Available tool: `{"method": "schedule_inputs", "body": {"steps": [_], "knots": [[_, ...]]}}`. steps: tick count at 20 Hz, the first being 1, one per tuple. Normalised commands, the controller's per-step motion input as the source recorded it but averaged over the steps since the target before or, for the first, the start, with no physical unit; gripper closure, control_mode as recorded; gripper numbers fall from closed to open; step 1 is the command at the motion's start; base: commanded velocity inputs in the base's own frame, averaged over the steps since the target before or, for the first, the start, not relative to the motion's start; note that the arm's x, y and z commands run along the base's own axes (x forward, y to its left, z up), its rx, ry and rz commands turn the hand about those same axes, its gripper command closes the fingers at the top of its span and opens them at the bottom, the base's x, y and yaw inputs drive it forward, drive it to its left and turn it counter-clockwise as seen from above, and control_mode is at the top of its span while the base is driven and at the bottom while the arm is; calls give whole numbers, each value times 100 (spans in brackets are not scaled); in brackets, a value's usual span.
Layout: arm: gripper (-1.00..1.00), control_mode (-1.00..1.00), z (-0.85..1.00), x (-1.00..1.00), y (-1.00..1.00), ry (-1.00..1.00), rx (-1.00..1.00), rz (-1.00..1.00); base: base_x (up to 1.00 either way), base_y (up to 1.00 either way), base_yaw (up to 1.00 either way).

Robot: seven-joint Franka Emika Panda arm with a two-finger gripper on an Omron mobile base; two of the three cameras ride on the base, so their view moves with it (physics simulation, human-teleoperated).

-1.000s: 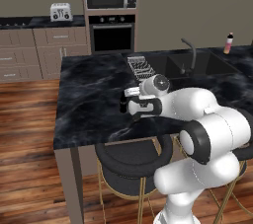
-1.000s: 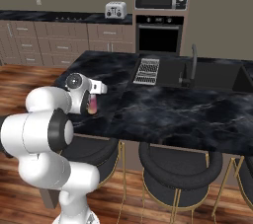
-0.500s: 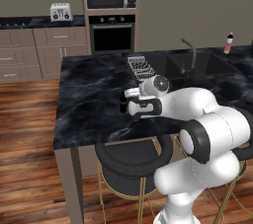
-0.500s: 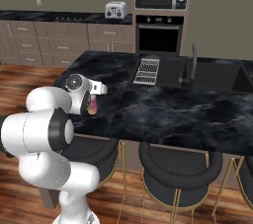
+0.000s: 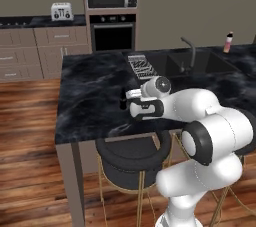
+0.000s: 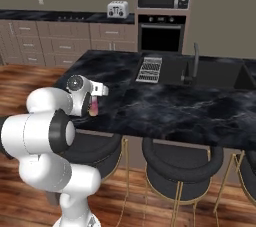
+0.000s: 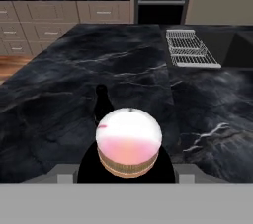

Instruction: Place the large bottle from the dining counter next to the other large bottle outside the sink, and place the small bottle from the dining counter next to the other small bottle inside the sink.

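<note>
My gripper (image 5: 135, 107) is low over the left part of the dining counter (image 5: 87, 103), shut on the large bottle (image 6: 93, 107). That pink-and-yellow bottle stands upright under the hand. In the hand view its round white-pink top (image 7: 128, 139) sits between the jaws. The small bottle (image 7: 101, 102), all black, stands just beyond it on the counter, also seen as the small bottle (image 5: 122, 102) left of the hand. The other large bottle (image 5: 228, 42) stands on the counter beyond the sink (image 5: 197, 63). The other small bottle is out of view.
A ribbed metal drain rack (image 5: 141, 66) lies left of the sink, with the dark curved faucet (image 5: 189, 50) at the basin's near edge. Round black stools (image 6: 181, 163) stand under the counter's front edge. A toaster (image 6: 117, 8), an oven and a microwave line the back wall.
</note>
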Motion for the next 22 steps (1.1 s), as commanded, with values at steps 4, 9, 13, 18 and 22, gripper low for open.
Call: {"method": "schedule_inputs", "body": {"steps": [4, 9, 13, 18, 22], "knots": [[100, 100, 0, 0, 0, 0, 0, 0, -46, 0, 0], [100, 100, 0, 0, 0, 0, 0, 0, -13, -15, 0], [100, 100, 0, 0, 0, 0, 0, 0, 0, -47, 0], [100, 100, 0, 0, 0, 0, 0, 0, 0, -70, 0], [100, 100, 0, 0, 0, 0, 0, 0, -12, -63, 0]]}}
